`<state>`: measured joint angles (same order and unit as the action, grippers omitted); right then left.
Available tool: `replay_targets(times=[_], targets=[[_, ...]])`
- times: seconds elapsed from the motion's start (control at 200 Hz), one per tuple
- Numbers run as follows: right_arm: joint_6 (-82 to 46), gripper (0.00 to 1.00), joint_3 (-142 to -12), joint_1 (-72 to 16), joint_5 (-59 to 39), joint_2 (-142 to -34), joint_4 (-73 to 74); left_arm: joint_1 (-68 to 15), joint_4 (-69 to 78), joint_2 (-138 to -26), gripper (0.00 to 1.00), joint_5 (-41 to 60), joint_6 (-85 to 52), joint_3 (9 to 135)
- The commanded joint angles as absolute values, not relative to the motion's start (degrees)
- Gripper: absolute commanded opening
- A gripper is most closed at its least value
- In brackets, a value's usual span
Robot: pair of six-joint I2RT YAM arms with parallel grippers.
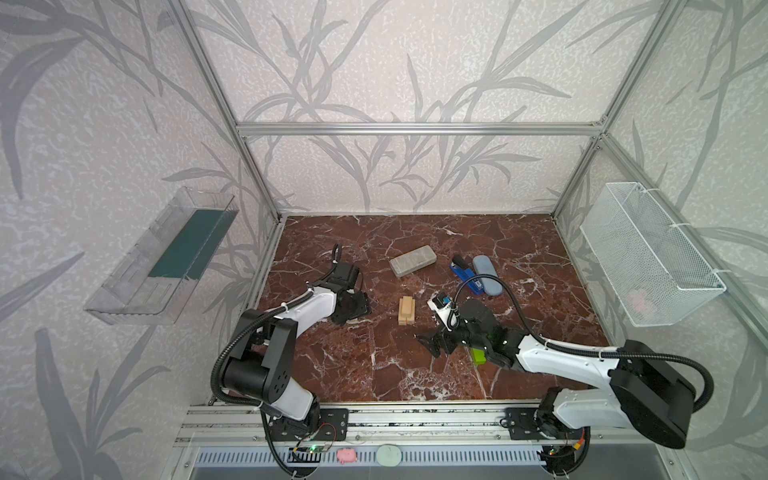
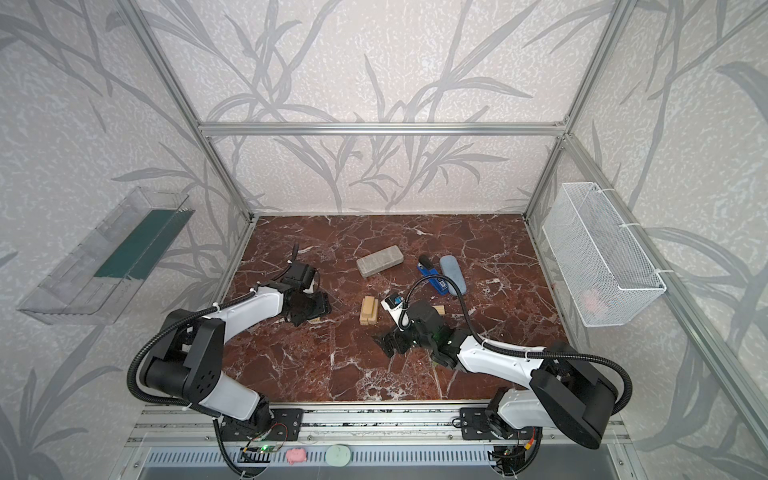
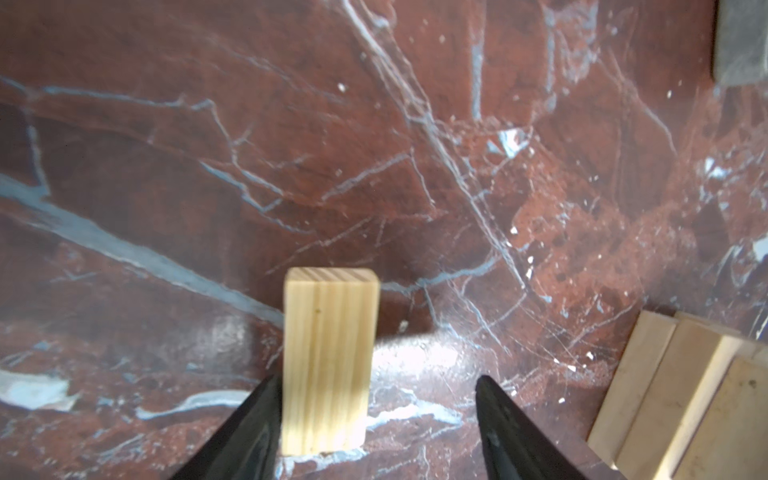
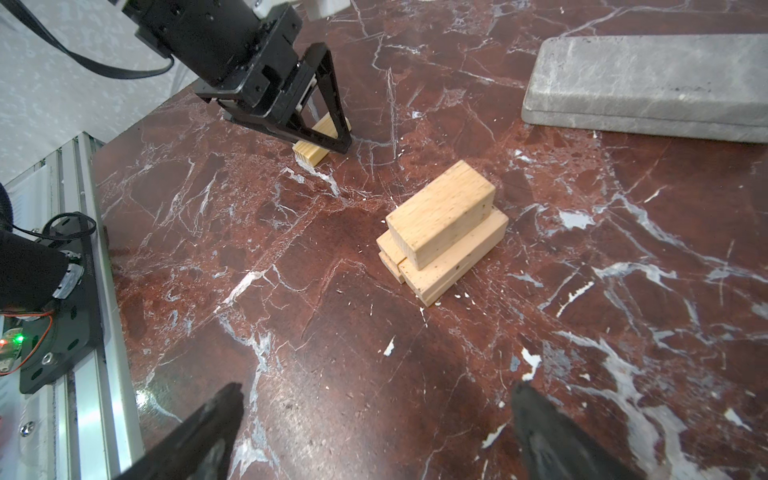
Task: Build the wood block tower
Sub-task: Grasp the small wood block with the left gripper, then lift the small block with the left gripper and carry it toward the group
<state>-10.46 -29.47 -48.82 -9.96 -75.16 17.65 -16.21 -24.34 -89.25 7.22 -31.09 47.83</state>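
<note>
The tower (image 1: pixel 406 311) (image 2: pixel 369 311) is a low stack of pale wood blocks near the table's middle, with a single block lying on top (image 4: pixel 444 212). To its left, one pale wood block (image 3: pixel 328 365) (image 4: pixel 322 139) lies flat on the marble. My left gripper (image 3: pixel 378 380) (image 1: pixel 353 309) is lowered around it, open; one finger (image 3: pixel 257 415) touches its side and a gap remains at the other. My right gripper (image 4: pixel 378 390) (image 1: pixel 432 343) hovers open and empty in front of the tower. A lime green block (image 1: pixel 478 356) lies under the right arm. Another pale block (image 2: pixel 438 309) shows behind that arm.
A speckled grey slab (image 1: pixel 412 260) lies behind the tower. A blue-and-black stapler (image 1: pixel 467 274) and a grey-blue oval case (image 1: pixel 485 270) lie at the back right. A white wire basket (image 1: pixel 648 253) hangs on the right wall and a clear tray (image 1: pixel 166 257) on the left.
</note>
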Motion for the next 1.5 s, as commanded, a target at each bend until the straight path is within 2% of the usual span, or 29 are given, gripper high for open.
replay_targets(times=[0.0, 0.165, 0.695, 1.23, 1.495], targets=[[-9.9, 0.99, -30.5, -49.1, -9.3, -74.3, 17.7, -17.7, -27.2, -90.4, 0.69, 3.7, -31.1, 49.9], [-10.3, 0.99, -30.5, -49.1, -9.4, -74.5, 18.0, -18.4, -29.4, -92.4, 0.66, -1.4, -32.9, 52.2], [-10.0, 0.99, -30.3, -49.0, -9.3, -74.0, 17.9, -19.8, -29.7, -95.9, 0.49, -1.8, -39.6, 53.8], [-9.9, 0.99, -30.4, -49.0, -9.1, -74.2, 17.8, -20.6, -31.3, -98.8, 0.38, -6.5, -39.3, 54.7], [-9.5, 0.99, -30.7, -48.9, -8.2, -73.9, 16.8, -20.6, -30.7, -97.6, 0.3, -5.2, -38.7, 54.4]])
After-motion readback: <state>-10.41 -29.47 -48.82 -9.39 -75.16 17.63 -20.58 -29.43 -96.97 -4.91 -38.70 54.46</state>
